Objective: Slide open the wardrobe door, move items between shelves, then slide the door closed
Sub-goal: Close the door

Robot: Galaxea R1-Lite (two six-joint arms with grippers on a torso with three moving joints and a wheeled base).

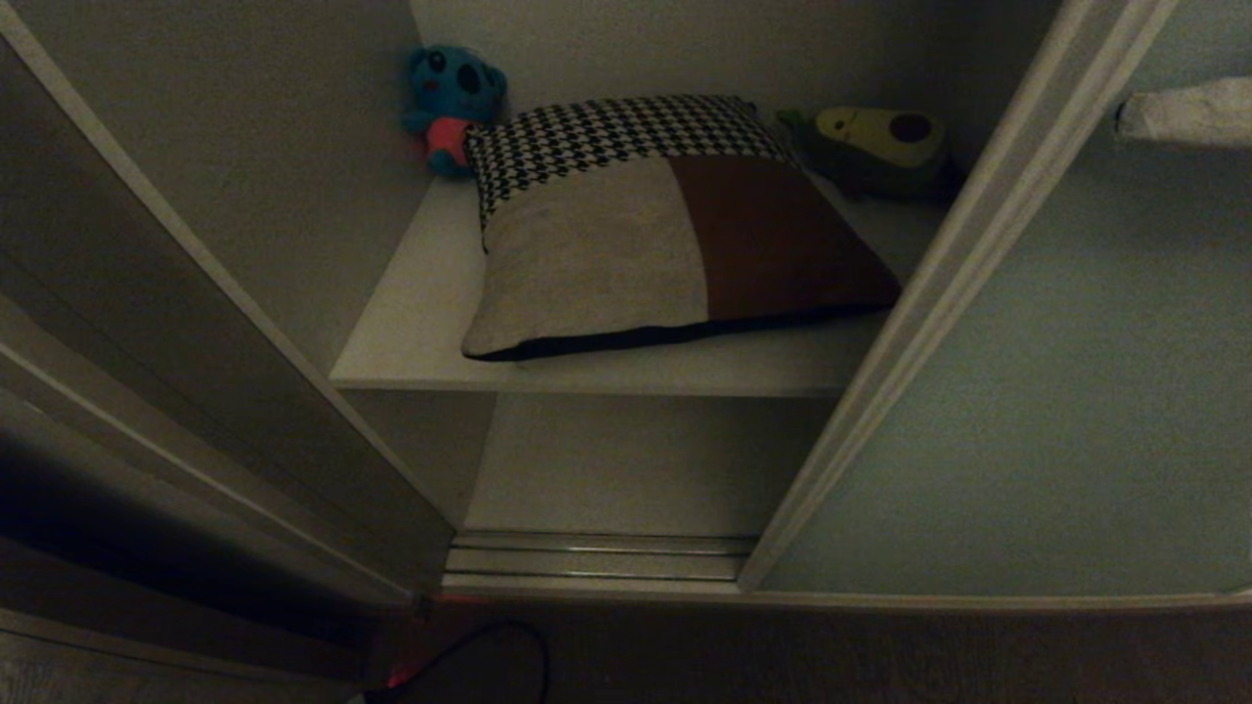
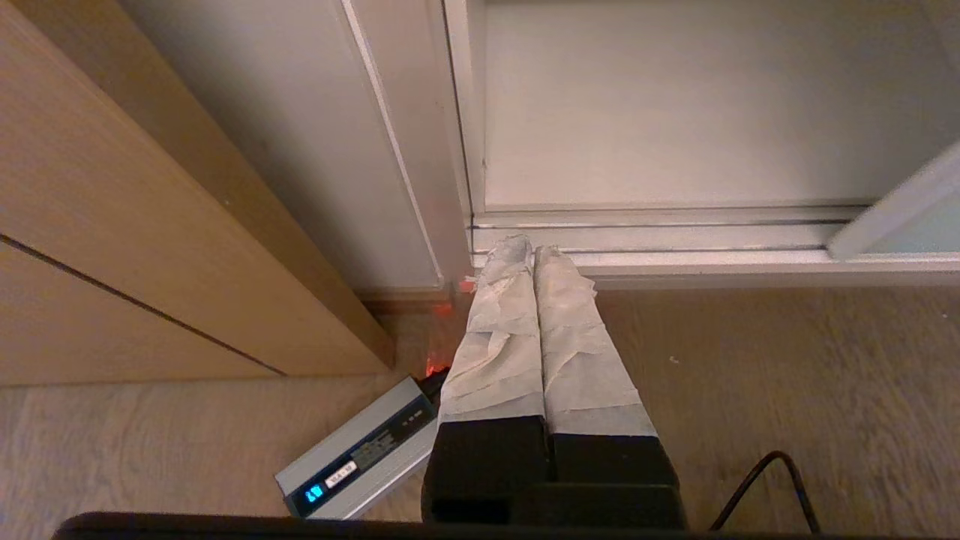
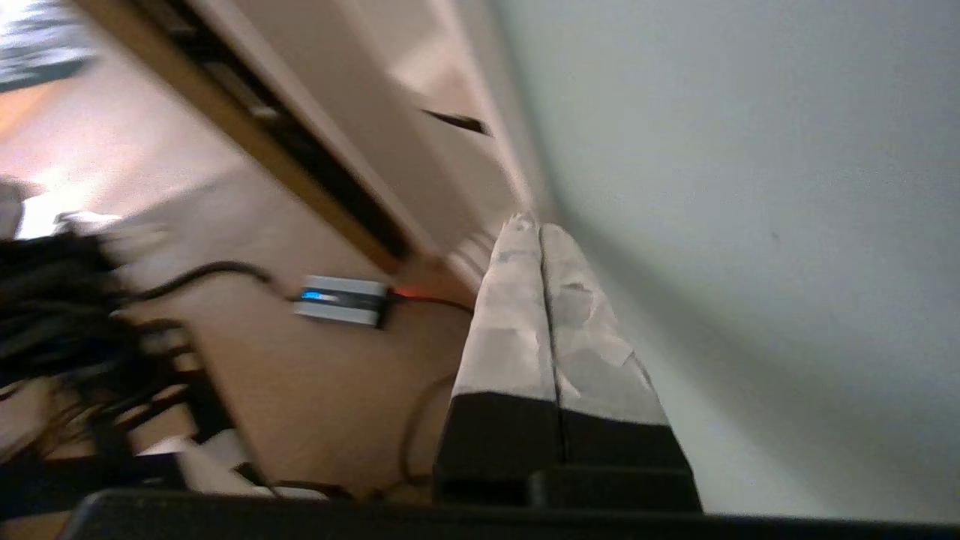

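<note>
Dim light filled the wardrobe interior, where an off-white upper shelf (image 1: 411,332) carried a square cushion (image 1: 665,225) with a houndstooth band, a cream panel and a brown panel, lying flat and slightly tilted near the shelf's front edge. Behind it sat a blue plush toy (image 1: 452,103) in the back left corner and an avocado plush (image 1: 875,142) toward the back right. Below, a lower shelf (image 1: 636,460) looked bare in the part that showed. The sliding wardrobe door (image 1: 1056,391) stood at the right of the opening, its pale frame edge running diagonally past the cushion, so the gap was already wide enough to reach through. The right tool (image 1: 1184,112) was raised beside the door's face near the upper right, its taped fingers (image 3: 517,300) pressed together and holding nothing. The left tool (image 2: 536,259) hung low near the ribbed floor track (image 2: 675,240), likewise clenched and empty, with a grey power brick (image 2: 360,457) on the wooden floor (image 2: 787,390) beneath it. The step in hand appeared to be pushing the sliding door leftward with the right arm to close it; doing it well would mean keeping the fingers shut and moving the door along its track without disturbing the cushion or the plush toys.
</note>
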